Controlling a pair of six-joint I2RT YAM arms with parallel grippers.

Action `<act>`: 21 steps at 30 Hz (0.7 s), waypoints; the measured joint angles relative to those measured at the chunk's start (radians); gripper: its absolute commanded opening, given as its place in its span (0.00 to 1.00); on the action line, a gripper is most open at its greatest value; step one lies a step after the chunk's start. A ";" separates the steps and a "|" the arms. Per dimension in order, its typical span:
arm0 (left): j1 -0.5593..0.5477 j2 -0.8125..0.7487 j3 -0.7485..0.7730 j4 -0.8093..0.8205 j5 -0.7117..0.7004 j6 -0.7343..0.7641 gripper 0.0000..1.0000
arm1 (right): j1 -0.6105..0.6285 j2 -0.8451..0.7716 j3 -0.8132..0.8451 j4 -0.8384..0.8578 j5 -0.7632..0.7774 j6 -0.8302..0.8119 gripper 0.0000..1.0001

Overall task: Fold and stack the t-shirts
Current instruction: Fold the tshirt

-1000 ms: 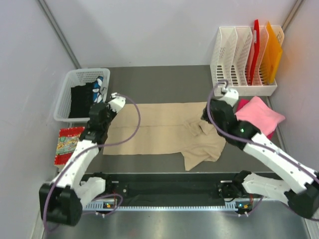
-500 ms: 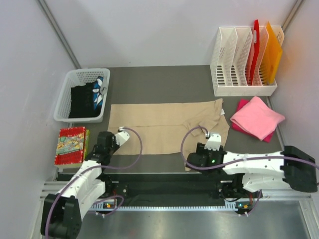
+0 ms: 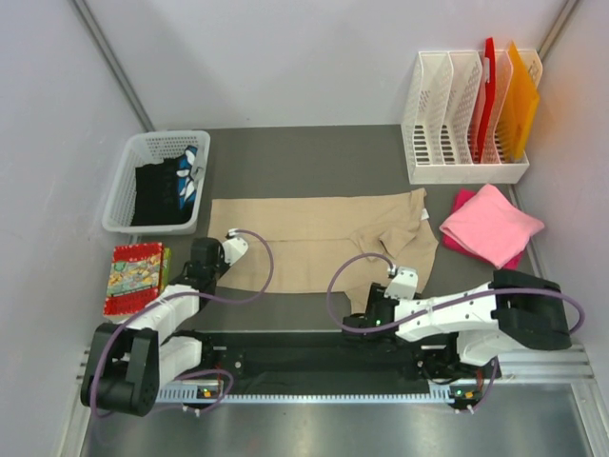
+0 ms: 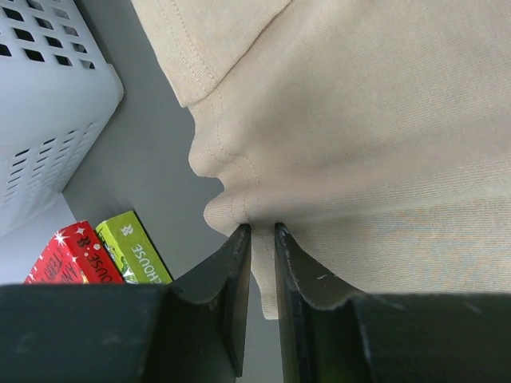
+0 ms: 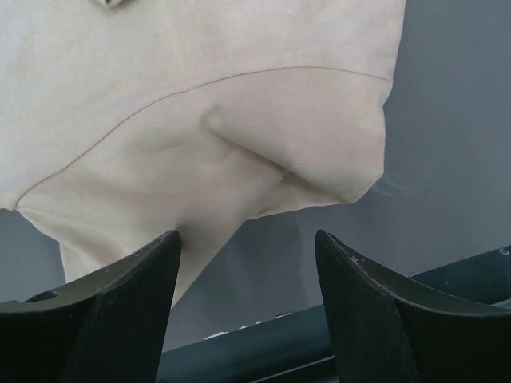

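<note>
Find the tan t-shirt (image 3: pixel 314 238) spread over the middle of the table (image 3: pixel 314 152), mostly flat, with a rumpled sleeve part toward 4 o'clock. See the pink t-shirt (image 3: pixel 490 227) at 3 o'clock from it, just beside, already folded into a small square. Look at the left gripper (image 4: pixel 259 235) at the 8 o'clock corner of the tan t-shirt: nearly closed, pinching a small ridge of the hem between the fingers. Look at the right gripper (image 5: pixel 246 239) at the 5 o'clock corner: jaws wide apart, one finger over a loose flap of the near edge, the other over bare table, clamping nothing. Expect soft, light, limp cloth, not fragile, bending at every point and sagging below any grip. Take hold only at edges and corners, best on the stitched hem, thicker there and probably less ready to slide out. Pinch one layer or two on purpose, never by chance. Lift both near corners together and at equal height; otherwise expect dragging, twisting and new wrinkles. Most likely close the right jaws on the flap before any fold toward 12 o'clock.
</note>
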 measured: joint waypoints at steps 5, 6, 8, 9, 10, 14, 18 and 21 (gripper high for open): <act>0.002 0.000 0.000 0.002 0.001 0.000 0.23 | 0.000 -0.006 -0.025 0.064 -0.006 -0.020 0.64; 0.002 0.000 0.000 0.003 0.001 0.000 0.22 | 0.000 0.002 -0.024 0.074 -0.006 -0.024 0.60; 0.003 0.000 0.000 0.003 0.002 0.000 0.20 | 0.000 0.034 -0.012 0.086 -0.005 -0.030 0.55; 0.004 0.000 -0.001 0.005 0.002 0.000 0.17 | 0.000 0.053 -0.004 0.096 -0.003 -0.033 0.50; 0.004 0.002 -0.003 0.009 0.002 0.000 0.15 | 0.000 0.067 0.002 0.104 -0.002 -0.035 0.48; 0.007 0.002 -0.005 0.011 0.002 0.001 0.10 | -0.002 0.092 0.009 0.146 -0.002 -0.049 0.41; 0.008 0.002 -0.006 0.011 0.002 0.001 0.08 | -0.004 0.092 0.007 0.171 0.000 -0.060 0.38; 0.010 0.002 -0.006 0.010 0.002 0.001 0.07 | -0.011 0.092 0.002 0.196 0.000 -0.067 0.41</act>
